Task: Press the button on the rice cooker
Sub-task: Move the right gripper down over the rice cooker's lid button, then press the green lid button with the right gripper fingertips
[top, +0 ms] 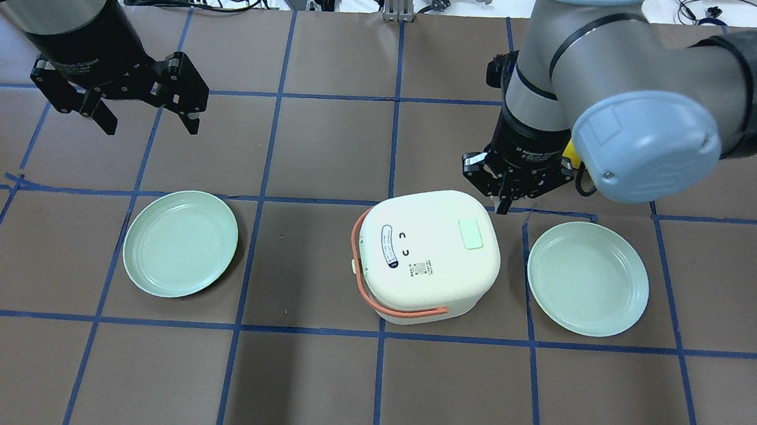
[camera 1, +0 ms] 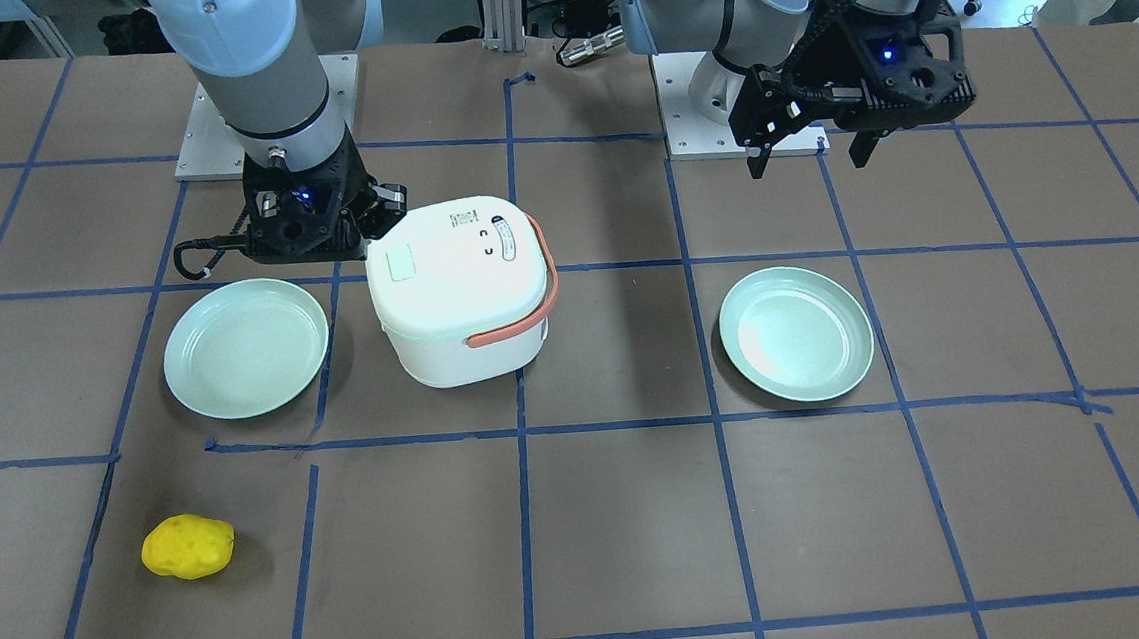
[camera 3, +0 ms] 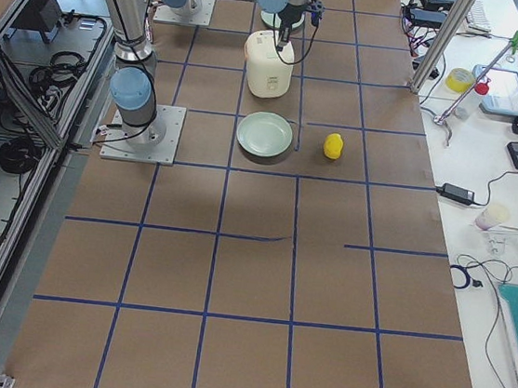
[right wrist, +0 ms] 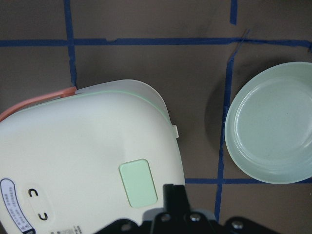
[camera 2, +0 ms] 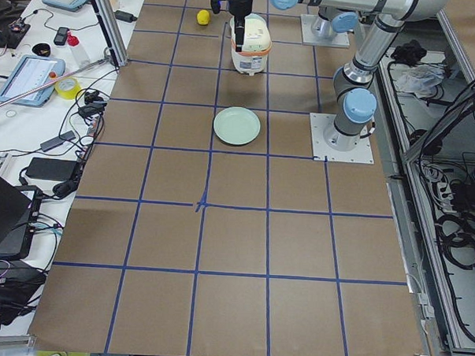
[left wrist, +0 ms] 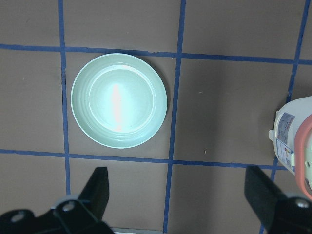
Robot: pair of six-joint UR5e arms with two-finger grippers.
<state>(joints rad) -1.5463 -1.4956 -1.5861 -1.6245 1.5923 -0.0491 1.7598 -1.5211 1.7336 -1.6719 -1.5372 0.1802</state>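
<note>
A white rice cooker (top: 426,254) with an orange handle stands mid-table. Its pale green button (top: 470,234) is on the lid. It also shows in the front view (camera 1: 457,287) with the button (camera 1: 398,263). My right gripper (top: 504,201) is shut and empty, pointing down at the lid's far right edge, just beside the button. In the right wrist view the closed fingertips (right wrist: 174,194) sit next to the button's (right wrist: 138,184) right edge; contact cannot be told. My left gripper (top: 147,110) is open and empty, high above the table's left side.
Two pale green plates lie either side of the cooker, one on the left (top: 180,243) and one on the right (top: 587,279). A yellow lumpy object (camera 1: 187,547) lies beyond the right plate. The left wrist view shows the left plate (left wrist: 119,100) below the open fingers.
</note>
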